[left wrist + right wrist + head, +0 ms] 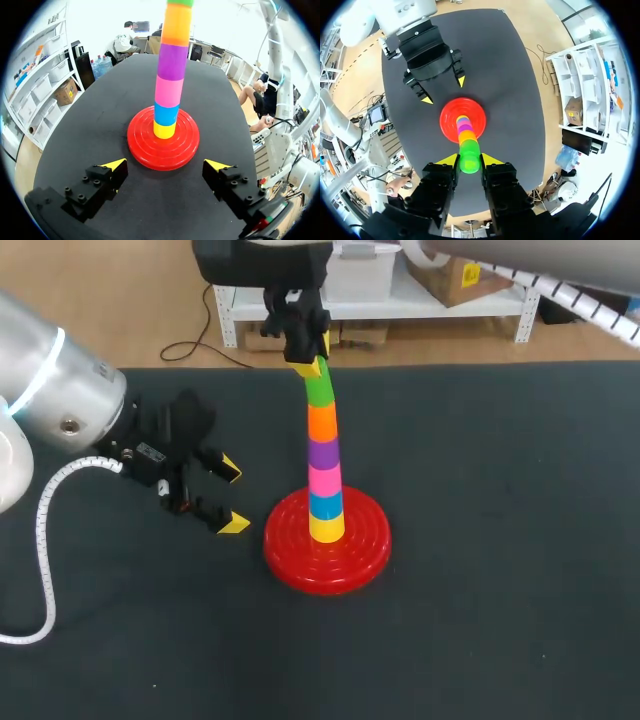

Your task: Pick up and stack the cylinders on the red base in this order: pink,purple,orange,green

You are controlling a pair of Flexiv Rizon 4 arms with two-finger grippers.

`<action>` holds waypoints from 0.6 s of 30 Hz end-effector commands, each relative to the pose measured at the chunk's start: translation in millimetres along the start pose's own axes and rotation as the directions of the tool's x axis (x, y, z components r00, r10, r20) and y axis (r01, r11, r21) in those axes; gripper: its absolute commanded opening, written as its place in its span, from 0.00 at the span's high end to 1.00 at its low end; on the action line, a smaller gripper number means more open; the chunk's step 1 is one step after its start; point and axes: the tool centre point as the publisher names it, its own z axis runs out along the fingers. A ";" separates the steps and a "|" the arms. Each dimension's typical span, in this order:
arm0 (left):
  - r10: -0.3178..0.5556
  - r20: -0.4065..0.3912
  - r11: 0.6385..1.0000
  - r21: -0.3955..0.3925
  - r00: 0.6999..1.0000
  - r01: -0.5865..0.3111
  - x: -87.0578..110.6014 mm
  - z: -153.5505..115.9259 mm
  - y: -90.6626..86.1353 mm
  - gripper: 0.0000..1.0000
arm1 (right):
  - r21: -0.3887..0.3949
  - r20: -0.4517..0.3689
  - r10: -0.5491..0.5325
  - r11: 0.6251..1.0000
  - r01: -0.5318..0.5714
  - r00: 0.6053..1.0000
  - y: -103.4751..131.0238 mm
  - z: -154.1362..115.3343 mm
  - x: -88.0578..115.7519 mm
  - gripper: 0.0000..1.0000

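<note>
Right gripper [469, 160] clamps the green cylinder [319, 388] atop the stack; left gripper [232, 497], jaws apart, sits at 9 o'clock of the red base [352, 558].

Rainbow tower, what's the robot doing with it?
The robot is stacking coloured cylinders on a red base. Its right end effector grips the green cylinder at the very top of the tower. Below it come the orange cylinder, purple cylinder and pink cylinder, then a blue cylinder and a yellow cylinder. The left end effector waits open beside the red base, holding nothing.
</note>
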 end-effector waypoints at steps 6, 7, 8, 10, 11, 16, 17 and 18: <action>-0.001 -0.004 1.000 0.001 1.000 0.001 -0.5 0.4 0.8 0.00 | -0.006 -0.011 0.014 1.000 -0.014 1.000 -3.1 9.6 0.4 1.00; -0.001 -0.004 1.000 0.001 1.000 0.001 -0.5 0.4 0.8 0.00 | -0.011 -0.015 0.015 1.000 -0.015 1.000 -3.4 12.1 -0.3 1.00; -0.001 -0.004 1.000 0.001 1.000 0.001 -0.5 0.4 0.8 0.00 | -0.018 -0.020 0.019 1.000 -0.019 1.000 -4.1 14.1 -0.7 1.00; -0.001 -0.004 1.000 0.001 1.000 0.001 -0.5 0.4 0.8 0.00 | -0.028 -0.028 0.024 0.999 -0.025 0.999 -6.4 18.5 -1.9 1.00; -0.001 -0.004 1.000 0.001 1.000 0.001 -0.5 0.4 0.8 0.00 | -0.038 -0.035 0.030 0.999 -0.031 0.999 -7.6 21.0 -2.7 1.00; -0.001 -0.004 1.000 0.001 1.000 0.001 -0.5 0.4 0.8 0.00 | -0.068 -0.046 0.047 0.996 -0.050 0.998 -12.0 31.5 -3.6 1.00; -0.001 -0.004 1.000 0.001 1.000 0.001 -0.5 0.4 0.8 0.00 | -0.072 -0.048 0.047 0.996 -0.050 0.998 -11.7 33.6 -3.1 1.00; -0.001 -0.004 1.000 0.001 1.000 0.001 -0.5 0.4 0.8 0.00 | -0.077 -0.053 0.048 0.996 -0.052 0.997 -11.5 35.8 -3.0 1.00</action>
